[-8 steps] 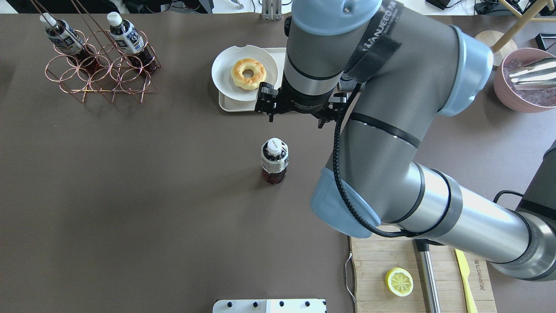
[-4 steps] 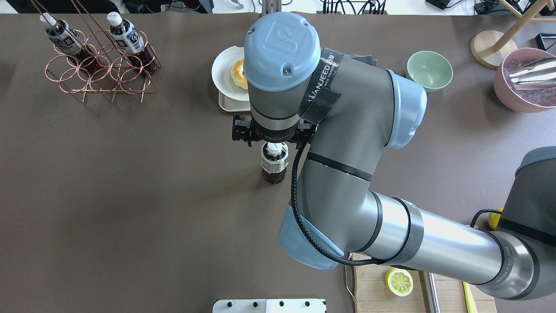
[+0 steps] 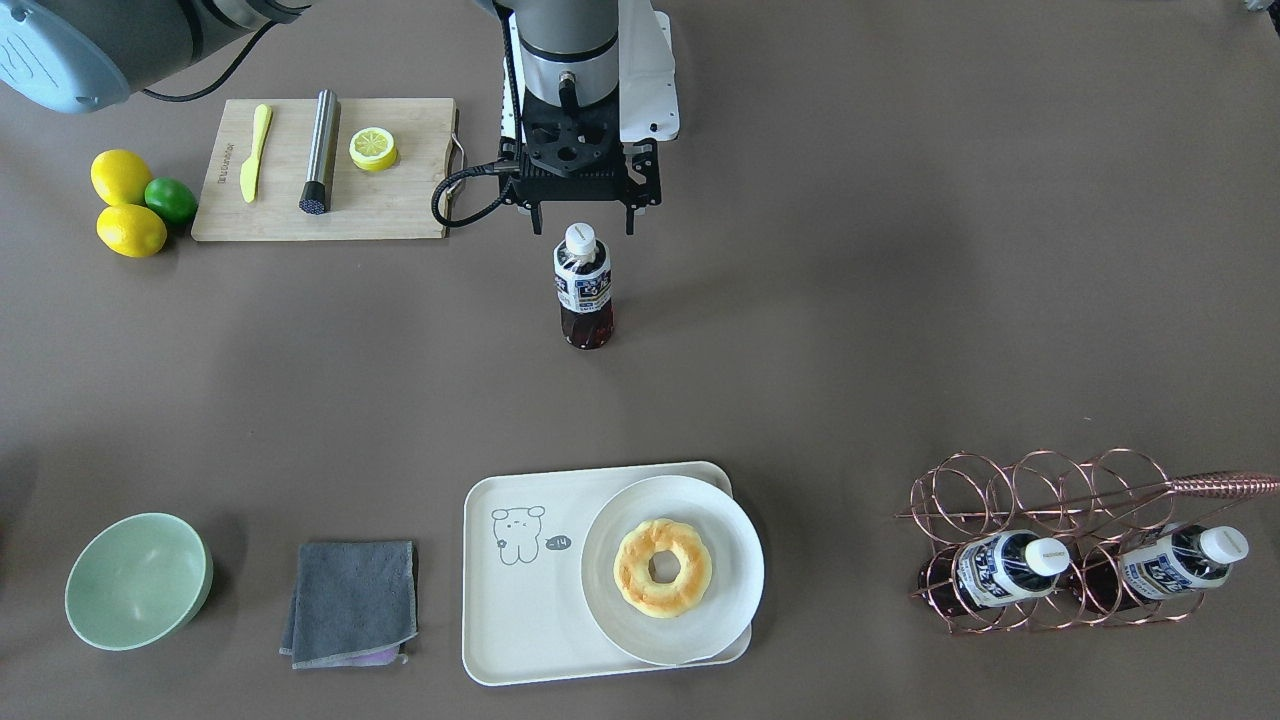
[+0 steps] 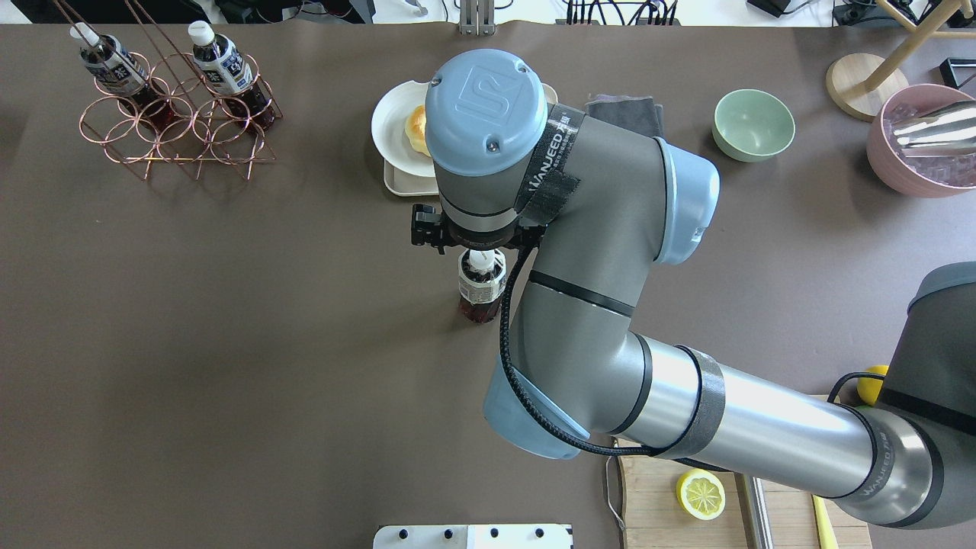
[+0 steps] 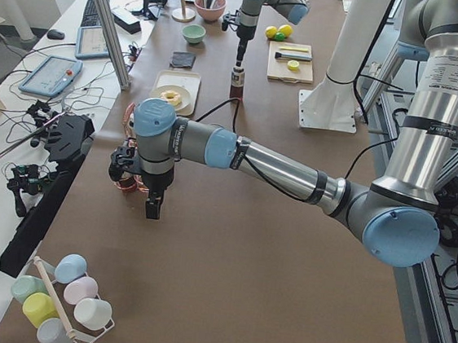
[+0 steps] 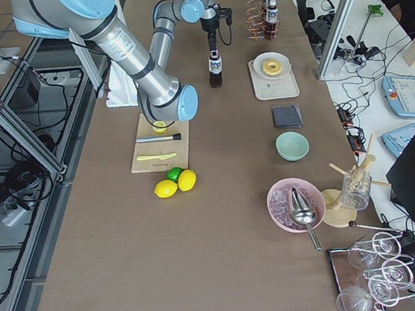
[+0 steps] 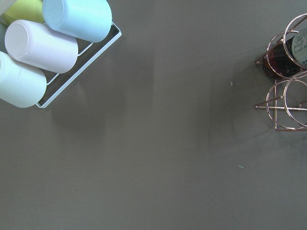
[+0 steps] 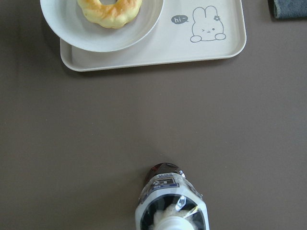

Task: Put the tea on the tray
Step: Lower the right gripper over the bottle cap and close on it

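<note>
A tea bottle [image 3: 583,290] with a white cap stands upright mid-table; it also shows in the overhead view [image 4: 480,286] and at the bottom of the right wrist view [image 8: 170,206]. My right gripper [image 3: 581,222] hangs open just above its cap, one finger on each side, not touching it. The cream tray [image 3: 520,600] lies beyond the bottle on the far side and carries a white plate with a doughnut [image 3: 665,567]. Two more tea bottles [image 3: 1010,568] lie in a copper rack. My left gripper [image 5: 153,204] shows only in the exterior left view; I cannot tell its state.
A wooden cutting board [image 3: 400,205] with a lemon half, a yellow knife and a steel rod sits near the robot. Lemons and a lime [image 3: 130,200], a green bowl [image 3: 135,580], a grey cloth [image 3: 350,600], a pink bowl [image 4: 923,145] and a cup rack [image 7: 48,43] stand around.
My right arm has moved down and a little to the left and now hangs over the standing tea bottle. The bottle has not moved.
</note>
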`<state>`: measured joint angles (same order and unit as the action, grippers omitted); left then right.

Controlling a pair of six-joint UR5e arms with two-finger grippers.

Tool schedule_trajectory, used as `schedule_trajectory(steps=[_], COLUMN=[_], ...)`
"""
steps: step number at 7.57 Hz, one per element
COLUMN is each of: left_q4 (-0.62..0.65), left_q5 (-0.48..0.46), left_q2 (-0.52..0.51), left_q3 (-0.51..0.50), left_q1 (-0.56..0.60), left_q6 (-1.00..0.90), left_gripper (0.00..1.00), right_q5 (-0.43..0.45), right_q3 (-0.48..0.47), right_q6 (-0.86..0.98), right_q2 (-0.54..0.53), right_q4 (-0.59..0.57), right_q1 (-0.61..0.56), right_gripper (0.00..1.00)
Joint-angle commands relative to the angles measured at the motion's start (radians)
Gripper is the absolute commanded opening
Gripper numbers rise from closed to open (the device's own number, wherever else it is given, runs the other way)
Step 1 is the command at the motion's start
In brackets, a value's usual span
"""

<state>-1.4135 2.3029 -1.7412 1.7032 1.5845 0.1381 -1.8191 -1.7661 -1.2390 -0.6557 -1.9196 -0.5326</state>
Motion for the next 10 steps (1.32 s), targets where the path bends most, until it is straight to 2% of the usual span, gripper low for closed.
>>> schedule_trajectory(steps=[1, 5, 6, 7, 10], left_q4=[0.001, 0.002, 0.001, 0.001, 0.001], left_q5=[0.000, -0.002, -0.002, -0.002, -0.002], left_q2=[-0.004, -0.049, -0.049, -0.049, -0.052], left_q3=[0.000, -0.045, -0.046, -0.048, -0.056], left_q1=[-0.003, -0.003, -0.003, -0.003, -0.005], left_q6=[0.000, 0.000, 0.000, 0.000, 0.000], left_gripper=[0.98, 0.98, 0.98, 0.98, 0.98], right_q5=[0.003, 0.001, 0.001, 0.003, 0.003], right_q3=[0.005, 0.002, 0.002, -0.003, 0.002], right_q6=[-0.004, -0.011, -0.013, -0.013, -0.013], right_q2=[-0.007, -0.009, -0.009, -0.007, -0.021], right_q4=[0.005, 0.005, 0.005, 0.005, 0.005], right_q1=[0.000, 0.016, 0.017, 0.010, 0.000], right_gripper=[0.83, 0.81, 0.76, 0.61, 0.54])
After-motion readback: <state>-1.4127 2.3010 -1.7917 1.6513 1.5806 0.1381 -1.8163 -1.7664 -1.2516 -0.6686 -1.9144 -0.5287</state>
